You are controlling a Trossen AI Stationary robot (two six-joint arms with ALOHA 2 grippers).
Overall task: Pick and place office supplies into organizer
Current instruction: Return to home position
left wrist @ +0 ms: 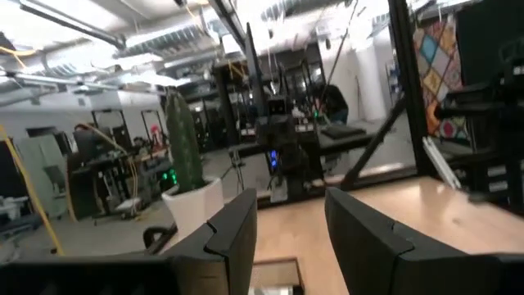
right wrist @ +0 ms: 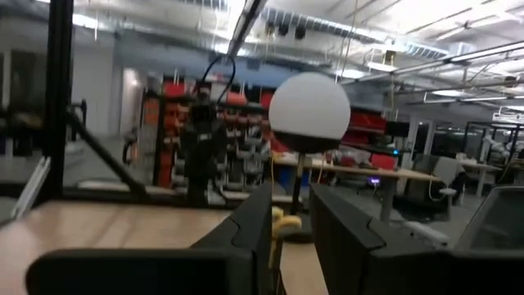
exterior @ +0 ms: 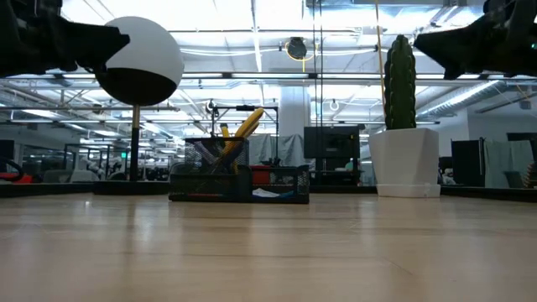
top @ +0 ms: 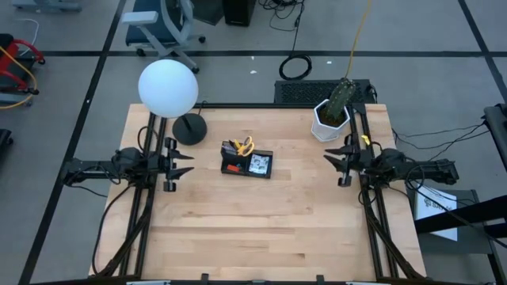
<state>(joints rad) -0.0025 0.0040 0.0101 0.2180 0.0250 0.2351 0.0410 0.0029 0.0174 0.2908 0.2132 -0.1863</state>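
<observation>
The black organizer (top: pixel 247 163) stands on the table's middle, a little toward the far edge, and shows in the low view as a mesh box (exterior: pixel 239 180). Yellow-handled scissors (top: pixel 245 145) stick up out of its taller cup section (exterior: pixel 243 126), with pens beside them. A pale pad (top: pixel 260 165) lies in the lower tray. My left gripper (top: pixel 188 164) hovers open at the organizer's left, fingers pointing at it (left wrist: pixel 291 233). My right gripper (top: pixel 333 164) hovers nearly shut at the organizer's right, facing it (right wrist: pixel 291 221). Both are raised above the table.
A lamp with a white globe (top: pixel 168 87) and a round black base (top: pixel 189 128) stands far left of the organizer. A cactus in a white pot (top: pixel 333 115) stands at the far right. Black frame rails (top: pixel 372 214) run along both table sides. Bare wood (top: pixel 253 229) fills the near half.
</observation>
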